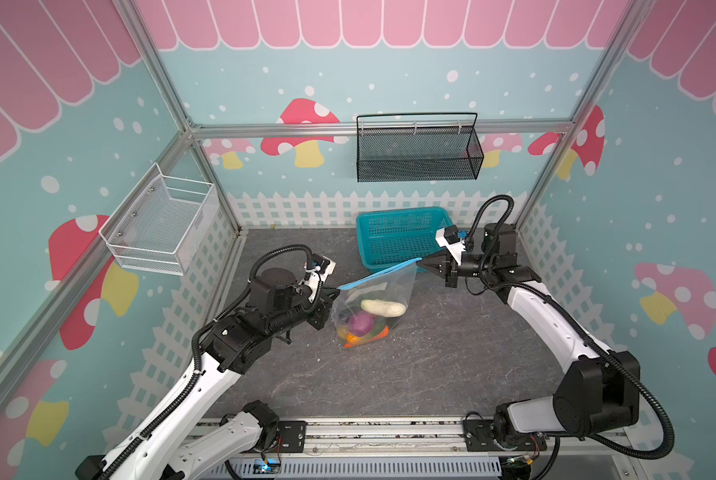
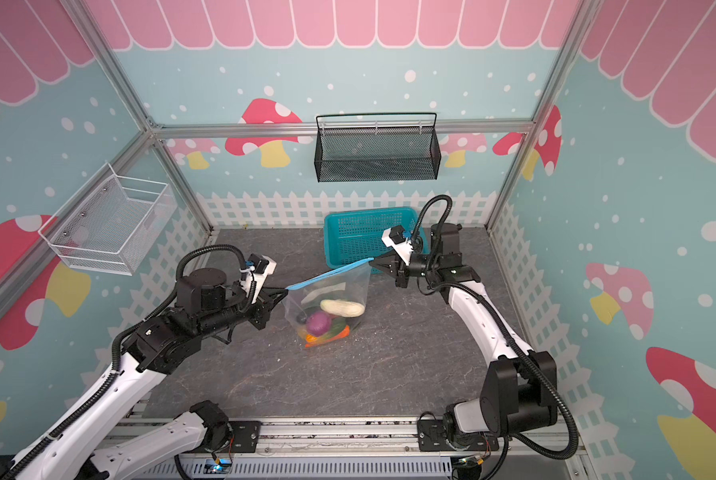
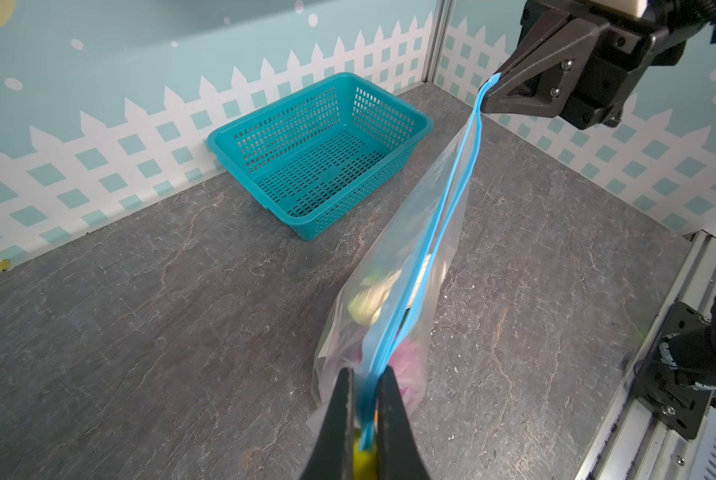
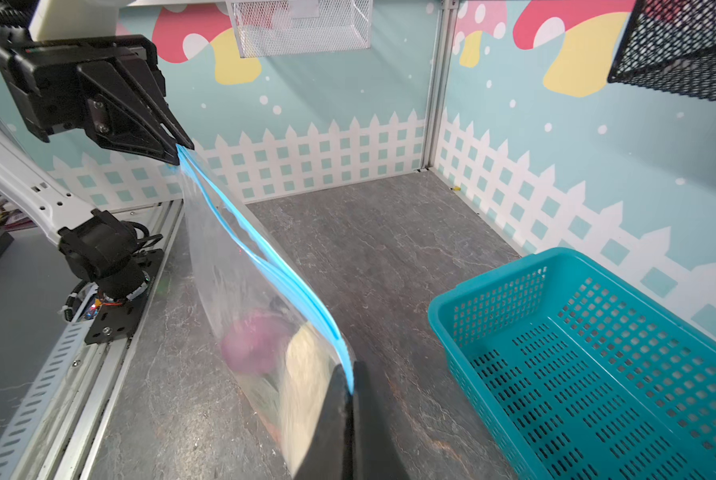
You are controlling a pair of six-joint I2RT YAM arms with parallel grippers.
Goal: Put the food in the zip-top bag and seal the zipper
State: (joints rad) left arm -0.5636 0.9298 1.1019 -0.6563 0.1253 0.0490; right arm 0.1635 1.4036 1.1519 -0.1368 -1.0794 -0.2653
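The zip-top bag (image 1: 389,291) (image 2: 339,291) (image 3: 443,195) (image 4: 227,266) is held up over the middle of the table (image 1: 410,374), stretched between the two claws; its mouth edge faces up and its body hangs below. In both top views its long axis follows the zipper (image 1: 379,272) (image 2: 329,272) (image 3: 452,191) (image 4: 265,257), running on a slant from the left claw (image 1: 337,290) (image 2: 285,291) (image 3: 366,374) up and back to the right claw (image 1: 423,261) (image 2: 374,261) (image 4: 350,370), so the right end sits nearer the back wall. The left claw is pinched narrow on the near-left end of the zipper; the right claw is pinched narrow on the far end of the same blue strip. In the wrist views the two blue lines of the zipper stand slightly apart along the middle and meet at both ends. The food lies gathered in the bag's lower part: a white radish (image 1: 383,307) (image 2: 342,307) lies across, a purple onion (image 1: 360,322) (image 2: 318,323) sits just below it, and an orange carrot (image 1: 364,338) lies at the bottom edge. I cannot tell whether the bag's bottom rests on the table or hangs just above it. A teal basket (image 1: 402,210) (image 3: 290,129) stands on the table behind the bag, near the right claw and against the back fence.
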